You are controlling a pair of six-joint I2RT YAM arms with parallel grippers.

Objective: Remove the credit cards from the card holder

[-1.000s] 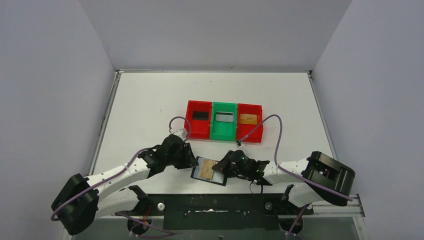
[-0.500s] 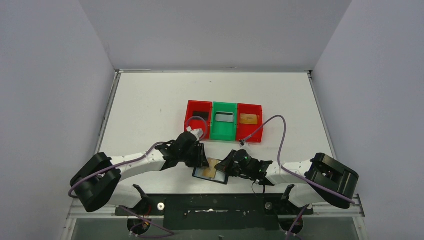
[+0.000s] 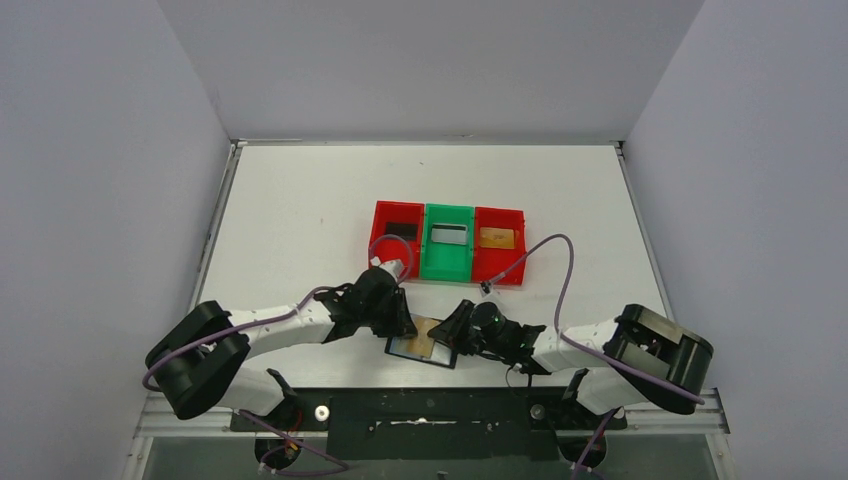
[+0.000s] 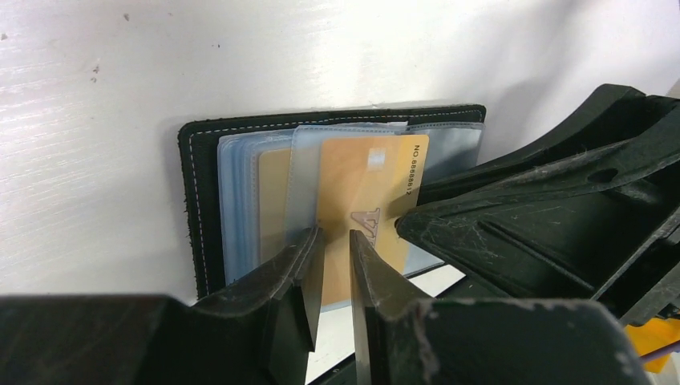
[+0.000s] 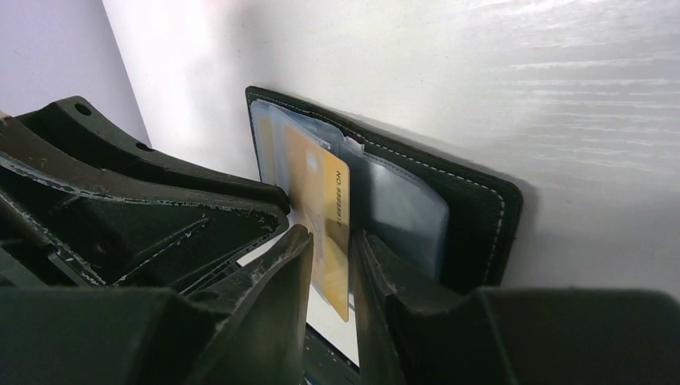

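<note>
The black card holder lies open near the table's front edge, its clear grey-blue pockets facing up. One gold credit card sticks halfway out of a pocket. A second gold one sits inside a sleeve. My right gripper straddles the protruding card's edge, jaws slightly apart, with daylight on one side of the card. My left gripper hovers over the same card from the other side, its jaws a narrow slit apart with the card seen between them.
A row of three trays stands behind the wallet: red, green, red. The right red tray holds a gold card. The two grippers nearly touch each other over the wallet. The table's front edge is just below it.
The left arm swung right and came over the wallet. The right jaws, which were shut on the card, have eased apart. The left jaws have narrowed.
</note>
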